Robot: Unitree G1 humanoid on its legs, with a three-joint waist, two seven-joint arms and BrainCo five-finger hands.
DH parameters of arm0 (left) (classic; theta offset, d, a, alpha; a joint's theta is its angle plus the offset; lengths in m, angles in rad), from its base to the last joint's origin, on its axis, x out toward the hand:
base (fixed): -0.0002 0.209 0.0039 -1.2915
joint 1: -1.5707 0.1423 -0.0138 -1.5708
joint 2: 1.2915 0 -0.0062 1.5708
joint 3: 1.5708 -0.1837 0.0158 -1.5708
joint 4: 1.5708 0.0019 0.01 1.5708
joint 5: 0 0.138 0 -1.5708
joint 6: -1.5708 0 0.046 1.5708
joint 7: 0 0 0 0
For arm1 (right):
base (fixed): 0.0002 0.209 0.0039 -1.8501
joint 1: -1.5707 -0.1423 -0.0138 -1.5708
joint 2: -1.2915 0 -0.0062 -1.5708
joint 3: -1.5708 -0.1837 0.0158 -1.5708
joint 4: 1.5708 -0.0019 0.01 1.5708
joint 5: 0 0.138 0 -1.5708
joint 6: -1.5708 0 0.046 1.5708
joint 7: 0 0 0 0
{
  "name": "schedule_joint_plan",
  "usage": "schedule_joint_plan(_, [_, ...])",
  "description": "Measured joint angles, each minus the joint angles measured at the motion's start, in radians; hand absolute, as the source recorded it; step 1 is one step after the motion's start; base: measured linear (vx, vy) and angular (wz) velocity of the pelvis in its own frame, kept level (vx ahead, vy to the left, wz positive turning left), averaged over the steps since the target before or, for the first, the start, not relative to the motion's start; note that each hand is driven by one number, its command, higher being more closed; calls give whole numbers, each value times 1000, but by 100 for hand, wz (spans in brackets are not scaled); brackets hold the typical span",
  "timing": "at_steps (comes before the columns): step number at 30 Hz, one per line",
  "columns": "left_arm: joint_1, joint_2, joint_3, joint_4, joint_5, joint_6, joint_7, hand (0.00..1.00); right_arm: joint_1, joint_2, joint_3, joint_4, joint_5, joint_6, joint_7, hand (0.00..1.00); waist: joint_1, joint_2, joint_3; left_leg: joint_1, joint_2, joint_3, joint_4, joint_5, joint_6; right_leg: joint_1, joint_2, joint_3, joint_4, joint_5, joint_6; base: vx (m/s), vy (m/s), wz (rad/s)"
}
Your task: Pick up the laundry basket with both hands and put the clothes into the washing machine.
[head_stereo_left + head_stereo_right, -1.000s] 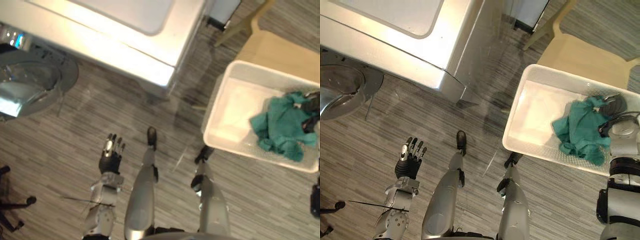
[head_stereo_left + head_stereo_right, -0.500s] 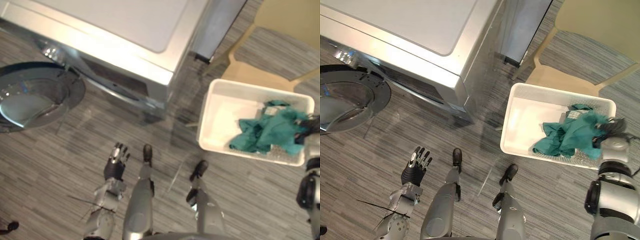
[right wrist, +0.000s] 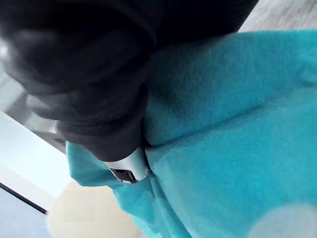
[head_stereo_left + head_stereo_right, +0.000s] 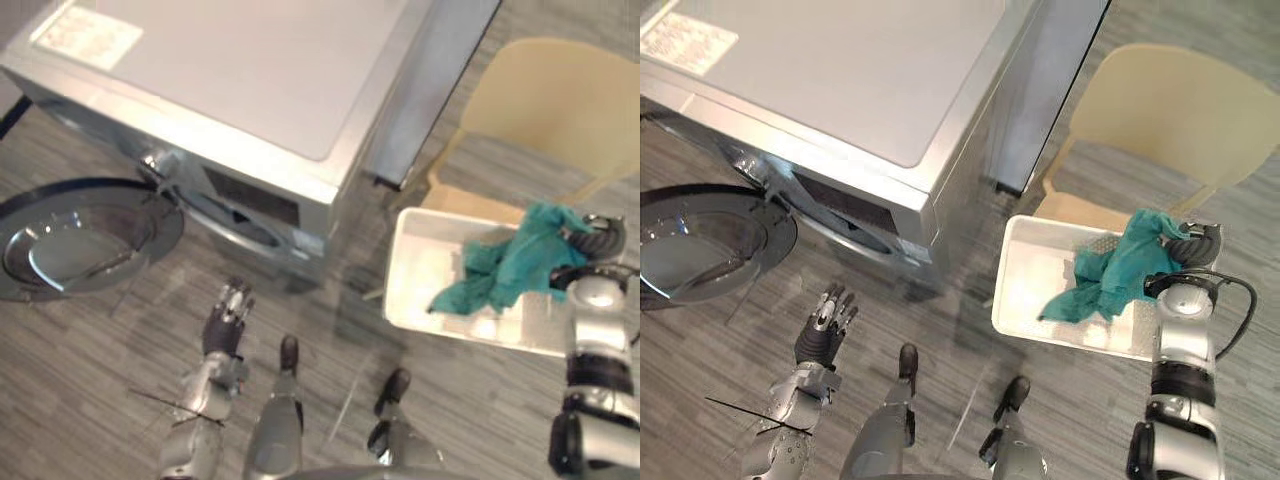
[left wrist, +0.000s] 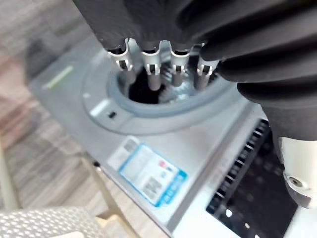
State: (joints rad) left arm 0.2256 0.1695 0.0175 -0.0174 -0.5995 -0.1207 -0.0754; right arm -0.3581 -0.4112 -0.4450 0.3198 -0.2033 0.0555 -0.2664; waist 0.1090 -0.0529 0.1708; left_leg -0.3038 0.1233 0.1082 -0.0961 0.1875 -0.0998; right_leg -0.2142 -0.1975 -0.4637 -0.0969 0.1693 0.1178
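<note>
Laundry basket [image 4: 1017, 290]: one, white and rectangular, sitting on the seat of the one beige chair [image 4: 1170, 110] to the robot's right front. One bundle of teal clothes [image 4: 1108, 275] is in play; I cannot tell how many pieces make it up. Its upper end is bunched in the right robot hand [image 4: 1196, 244], whose fingers are closed on the fabric above the basket's far right corner. The rest drapes down across the rim into the basket. In the right wrist view the cloth presses tight against a dark-tipped finger [image 3: 125, 167].

One washing machine [image 4: 840, 100] stands to the left front. Its single round door [image 4: 700, 245] is swung wide open toward the robot's left and lies low over the floor. The drum opening [image 5: 148, 91] shows in the left wrist view, past the fingers [image 5: 151, 69] of the left robot hand [image 4: 825, 325]. That hand is low by the robot's left side, fingers straight and relaxed, holding nothing.

A strip of bare floor lies between the machine's front corner and the basket's near left edge. The open door takes up the floor left of the drum.
</note>
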Motion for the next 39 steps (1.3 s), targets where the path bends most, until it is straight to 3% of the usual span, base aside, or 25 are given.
schedule_joint_plan(2, [26, -13, 19, -75, 66, -8, 18, 0, 42, 54, -1, -120, -46, 7, -4, 100, -11, -1, -46, 22, 0, 9, 0, -9, -2, 15, 0, 4, 0, -4, -3, 41, -17, -10])
schedule_joint_plan(6, [39, -28, 19, -181, 164, -9, 38, 0, 48, 107, -1, -261, -83, 18, -4, 100, -13, -5, -70, 82, 2, 35, -1, -31, -11, 57, 0, 26, 0, -14, -4, 38, -7, -16])
schedule_joint_plan(8, [41, -31, 1, -255, 263, -16, 55, 0, 59, 146, 7, -379, -104, 18, -4, 100, -17, -5, -99, 109, 3, 40, -1, -36, -11, 82, 0, 28, 0, -23, 3, 60, -6, -6])
schedule_joint_plan(18, [-22, 0, -127, -479, 486, -22, 81, 0, 29, 175, 151, -626, -152, -15, 33, 100, -24, -16, -183, 223, 4, 63, -2, -63, -22, 178, 0, 51, 0, -35, 7, 48, 8, -5])
schedule_joint_plan(24, [-97, 23, -178, -494, 528, -20, 81, 0, -25, 175, 204, -653, -135, -49, 37, 100, -36, -18, -222, 249, 4, 66, -7, -74, -23, 196, -1, 54, 5, -52, 11, -24, 8, -3])
schedule_joint_plan(30, [-200, 51, -212, -489, 597, -7, 79, 0, -43, 177, 258, -691, -35, -77, 76, 100, -39, -23, -238, 269, 4, 66, -7, -70, -19, 214, -1, 55, 5, -51, 9, 0, 0, 0])
schedule_joint_plan(39, [-348, 71, -284, -301, 708, 18, 76, 0, -79, 177, 327, -702, 140, -124, 117, 100, -43, -21, -249, 281, 4, 66, -8, -69, -18, 226, -1, 56, 6, -55, 11, 0, 0, 0])
